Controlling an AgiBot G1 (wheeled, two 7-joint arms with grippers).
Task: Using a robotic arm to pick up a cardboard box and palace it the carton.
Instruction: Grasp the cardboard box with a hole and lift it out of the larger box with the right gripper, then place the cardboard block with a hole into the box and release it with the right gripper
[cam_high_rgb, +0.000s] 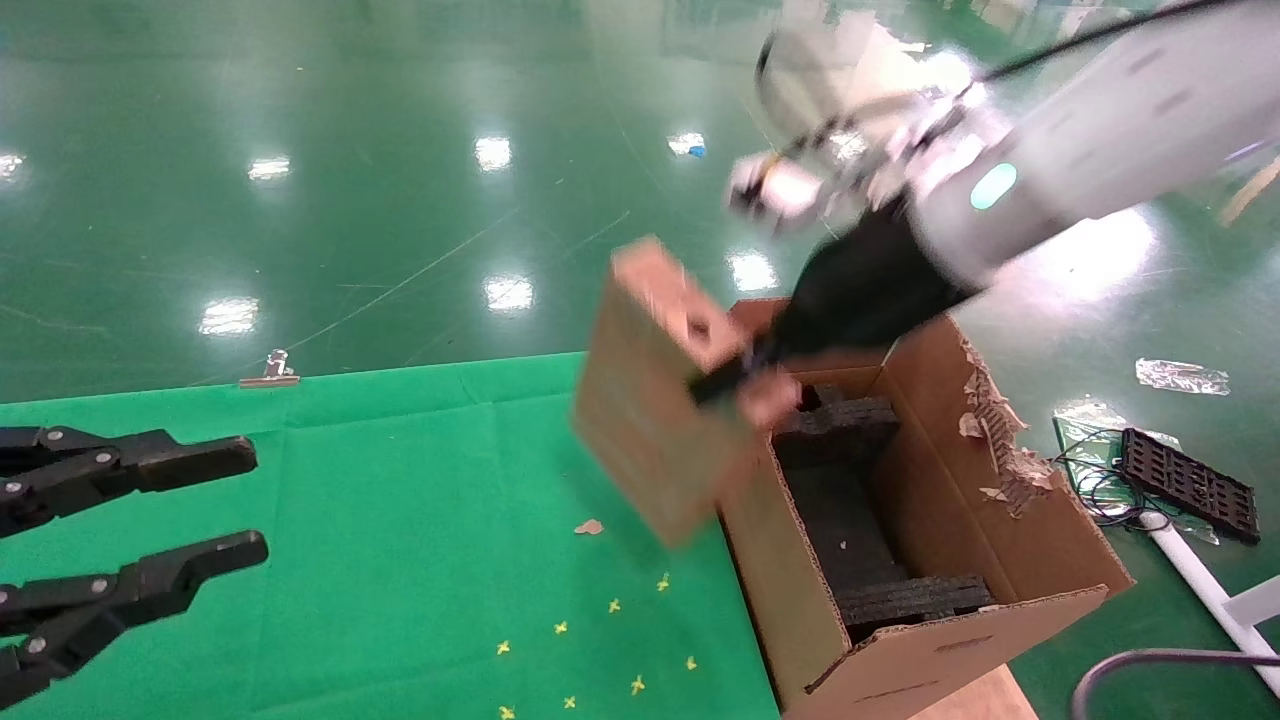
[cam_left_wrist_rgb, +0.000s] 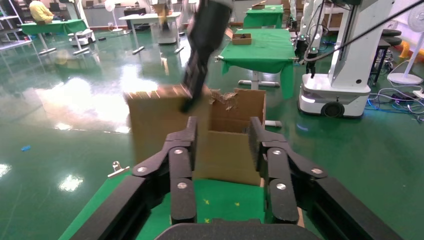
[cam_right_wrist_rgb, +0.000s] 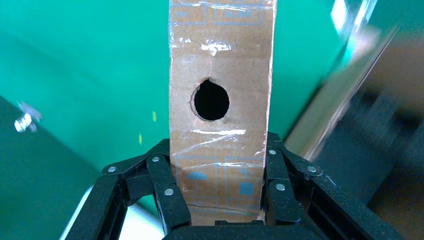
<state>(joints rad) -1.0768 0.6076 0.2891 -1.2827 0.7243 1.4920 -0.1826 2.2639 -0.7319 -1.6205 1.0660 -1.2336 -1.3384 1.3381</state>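
My right gripper (cam_high_rgb: 745, 380) on the white robotic arm (cam_high_rgb: 1060, 150) is shut on the slim cardboard box (cam_high_rgb: 650, 400) and holds it in the air, tilted, over the left wall of the carton (cam_high_rgb: 1010, 500). In the right wrist view the fingers (cam_right_wrist_rgb: 277, 185) clamp the taped narrow side of the cardboard box (cam_right_wrist_rgb: 220, 60), which has a round hole. The carton is open, with black foam (cam_high_rgb: 850, 510) inside. My left gripper (cam_high_rgb: 255, 505) is open and empty over the green cloth at the left. The left wrist view shows the held cardboard box (cam_left_wrist_rgb: 155, 125) before the carton (cam_left_wrist_rgb: 240, 135).
A green cloth (cam_high_rgb: 400, 520) covers the table left of the carton. A metal clip (cam_high_rgb: 270, 372) sits at its far edge. A black tray (cam_high_rgb: 1190, 482) and cables lie on the floor to the right. Other tables and robots stand far off.
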